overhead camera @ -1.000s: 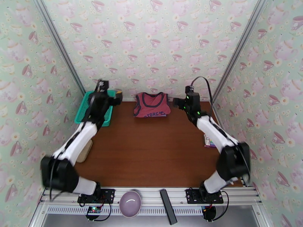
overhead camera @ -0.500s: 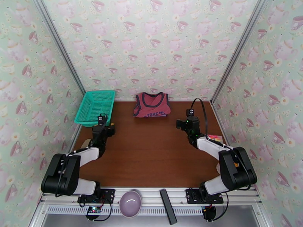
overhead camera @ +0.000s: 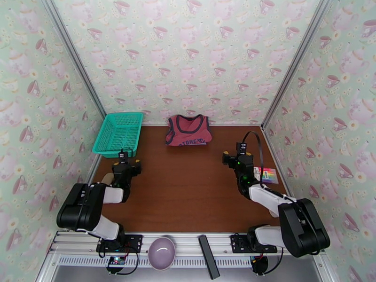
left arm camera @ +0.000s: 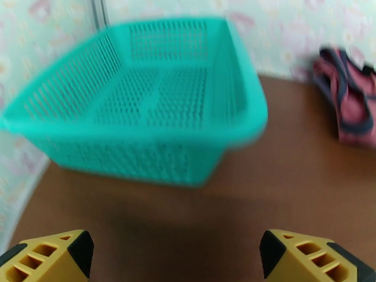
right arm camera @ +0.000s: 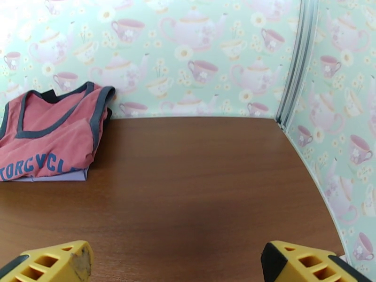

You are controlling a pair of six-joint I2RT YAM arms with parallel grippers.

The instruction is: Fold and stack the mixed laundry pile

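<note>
Red sleeveless top (overhead camera: 189,130) folded at the table's (overhead camera: 188,193) far edge, lavender cloth (right arm camera: 51,175) peeking from beneath it, teal basket (left arm camera: 131,158) to its left, left gripper (left arm camera: 176,254) and right gripper (right arm camera: 176,262) low over bare wood, fingers spread wide, grasping nothing

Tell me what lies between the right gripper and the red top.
Bare brown tabletop runs from the open right gripper to the red top; the right wrist view shows it.

Lab test booth: wallpapered panels (overhead camera: 188,52), aluminium rails (overhead camera: 185,240)
</note>
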